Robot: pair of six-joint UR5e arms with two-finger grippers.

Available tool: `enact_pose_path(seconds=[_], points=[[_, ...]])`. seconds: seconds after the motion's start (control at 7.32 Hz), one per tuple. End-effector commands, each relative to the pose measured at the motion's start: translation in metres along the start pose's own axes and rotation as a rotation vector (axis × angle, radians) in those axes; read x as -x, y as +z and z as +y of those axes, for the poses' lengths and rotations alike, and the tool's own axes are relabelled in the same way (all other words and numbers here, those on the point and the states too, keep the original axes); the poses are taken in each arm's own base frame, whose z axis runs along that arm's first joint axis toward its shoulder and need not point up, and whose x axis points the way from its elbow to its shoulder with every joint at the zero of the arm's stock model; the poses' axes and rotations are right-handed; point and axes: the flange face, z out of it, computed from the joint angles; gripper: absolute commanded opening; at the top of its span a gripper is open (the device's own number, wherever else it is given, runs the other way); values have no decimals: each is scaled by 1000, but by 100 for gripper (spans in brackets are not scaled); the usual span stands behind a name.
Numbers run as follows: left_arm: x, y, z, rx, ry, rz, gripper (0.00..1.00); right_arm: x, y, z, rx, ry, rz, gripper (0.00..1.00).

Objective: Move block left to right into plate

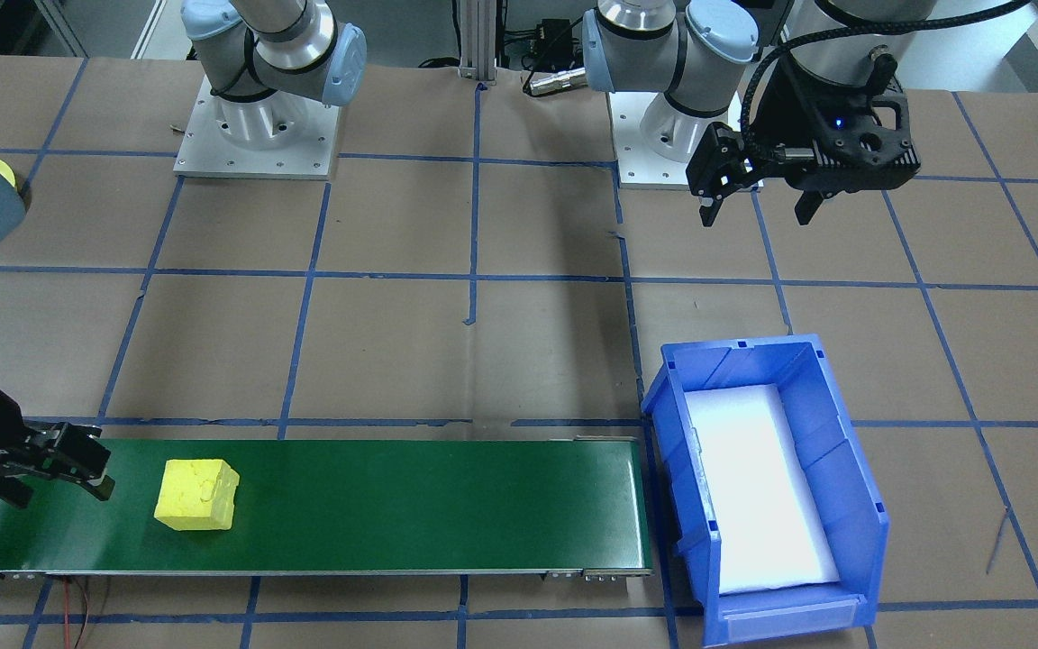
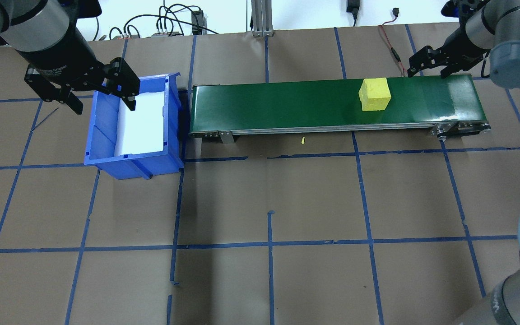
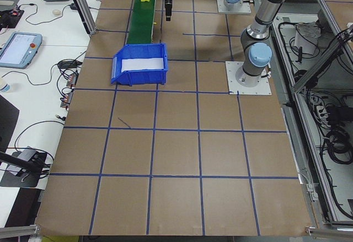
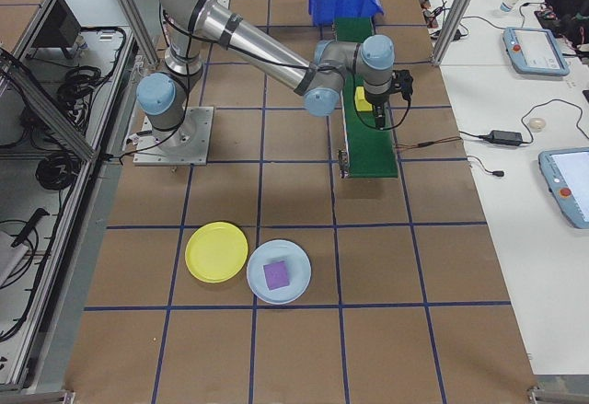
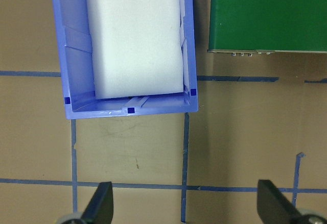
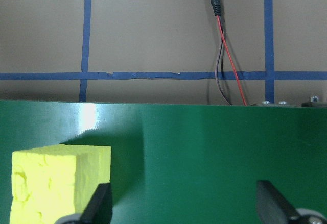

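Yellow block point(image 2: 374, 94) is seen on green conveyor point(image 2: 287, 106), untouched. Right claw point(image 2: 432, 63) is spread just beside it. Left claw point(image 2: 102, 97) is spread above blue bin point(image 2: 129, 158). Yellow plate point(image 4: 216, 252) is placed on counter point(image 4: 294, 349), well apart.

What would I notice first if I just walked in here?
Probably the bright yellow block sitting on the long green belt, with the right gripper open close beside it. Next, the big blue bin at the belt's other end, with the left gripper open above it.
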Motion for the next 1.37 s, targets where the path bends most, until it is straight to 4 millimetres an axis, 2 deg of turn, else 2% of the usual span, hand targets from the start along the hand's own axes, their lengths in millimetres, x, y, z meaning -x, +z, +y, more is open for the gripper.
enact_pose_path(seconds=[0.0, 0.82, 1.09, 1.23], points=[[1, -2, 0, -4, 9, -3, 100, 0, 20, 2, 44, 65, -62, 99], [0, 0, 0, 1, 11, -3, 100, 2, 23, 3, 78, 106, -97, 99], [1, -1, 1, -1, 9, -3, 100, -6, 52, 10, 122, 109, -94, 95], [0, -1, 1, -2, 11, -3, 100, -11, 49, 10, 132, 99, -47, 61]])
